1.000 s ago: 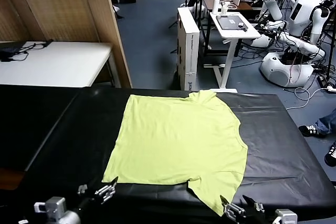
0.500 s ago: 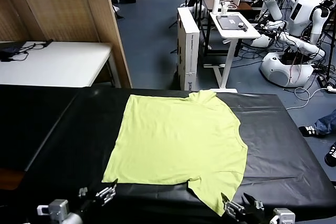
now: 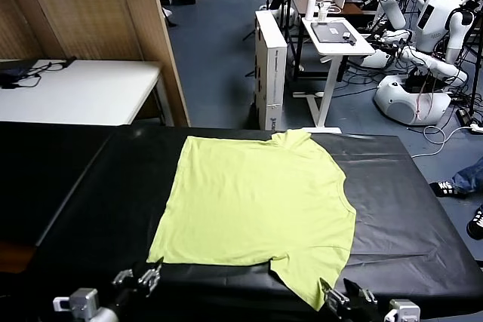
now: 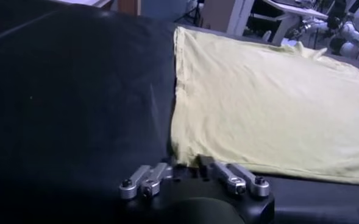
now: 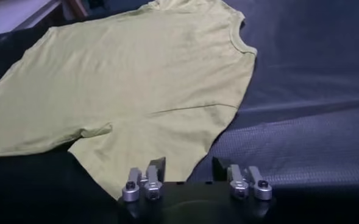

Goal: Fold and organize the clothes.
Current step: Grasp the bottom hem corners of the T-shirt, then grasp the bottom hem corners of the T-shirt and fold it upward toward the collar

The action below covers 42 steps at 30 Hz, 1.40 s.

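The lime yellow-green T-shirt [image 3: 256, 201] lies flat on the black table [image 3: 407, 216], collar toward the right. My left gripper [image 3: 142, 278] sits low at the hem's near corner. In the left wrist view that corner of the shirt [image 4: 270, 103] runs in between the left gripper's [image 4: 191, 164] closing fingers. My right gripper [image 3: 341, 298] is at the tip of the near right sleeve. In the right wrist view the sleeve's edge of the shirt [image 5: 136, 85] lies between the right gripper's [image 5: 188, 167] fingers, which are closing on it.
A white table [image 3: 83, 92] and a wooden partition [image 3: 98, 13] stand beyond the far left. A white cabinet [image 3: 270, 65], a small desk [image 3: 336, 35] and parked white robots [image 3: 423, 50] stand behind. Someone's shoes [image 3: 453, 186] show at the right.
Both grippers stood open at the shirt's near edge and are now closing, the left on the hem corner, the right on the sleeve tip. The shirt has not shifted.
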{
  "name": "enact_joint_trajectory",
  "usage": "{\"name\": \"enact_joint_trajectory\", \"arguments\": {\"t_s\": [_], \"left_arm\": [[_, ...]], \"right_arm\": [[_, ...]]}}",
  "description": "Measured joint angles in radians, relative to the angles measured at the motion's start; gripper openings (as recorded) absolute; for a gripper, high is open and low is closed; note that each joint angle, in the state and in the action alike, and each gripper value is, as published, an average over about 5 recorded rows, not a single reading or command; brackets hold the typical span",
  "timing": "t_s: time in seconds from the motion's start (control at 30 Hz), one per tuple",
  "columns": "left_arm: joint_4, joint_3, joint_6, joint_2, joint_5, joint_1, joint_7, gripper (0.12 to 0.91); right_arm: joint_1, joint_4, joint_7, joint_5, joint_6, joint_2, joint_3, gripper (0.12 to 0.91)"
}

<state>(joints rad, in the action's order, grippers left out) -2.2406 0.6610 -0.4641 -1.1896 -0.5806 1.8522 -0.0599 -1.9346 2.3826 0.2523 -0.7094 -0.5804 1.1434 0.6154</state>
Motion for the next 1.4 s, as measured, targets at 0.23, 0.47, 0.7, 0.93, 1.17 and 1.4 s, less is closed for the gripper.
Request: {"name": "enact_joint_trajectory", "arguments": {"t_s": [0.23,0.47,0.7,0.93,1.17,1.4], "left_arm": [[-0.008,0.002,0.003,0.004,0.004,0.009,0.008,0.147],[-0.063,0.032,0.012,0.006,-0.001,0.066,-0.007,0.147],[-0.131,0.051,0.02,-0.008,0.007,0.126,-0.009,0.147],[-0.141,0.045,0.051,-0.036,0.024,0.107,-0.017,0.147],[-0.096,0.026,0.102,-0.094,0.019,0.005,-0.011,0.147],[-0.023,-0.003,0.114,-0.147,0.026,-0.129,-0.016,0.147]], "right_arm": [[-0.029,0.042,0.045,0.01,-0.017,0.0,0.013,0.14],[-0.107,0.118,0.068,0.051,-0.045,0.005,0.024,0.14],[-0.12,0.143,0.047,0.051,-0.002,0.006,0.039,0.14],[-0.062,0.117,-0.018,0.015,0.098,-0.014,0.069,0.14],[0.087,0.029,-0.039,-0.054,0.15,-0.063,0.068,0.14],[0.277,-0.111,-0.053,-0.067,0.166,-0.117,0.026,0.14]]}}
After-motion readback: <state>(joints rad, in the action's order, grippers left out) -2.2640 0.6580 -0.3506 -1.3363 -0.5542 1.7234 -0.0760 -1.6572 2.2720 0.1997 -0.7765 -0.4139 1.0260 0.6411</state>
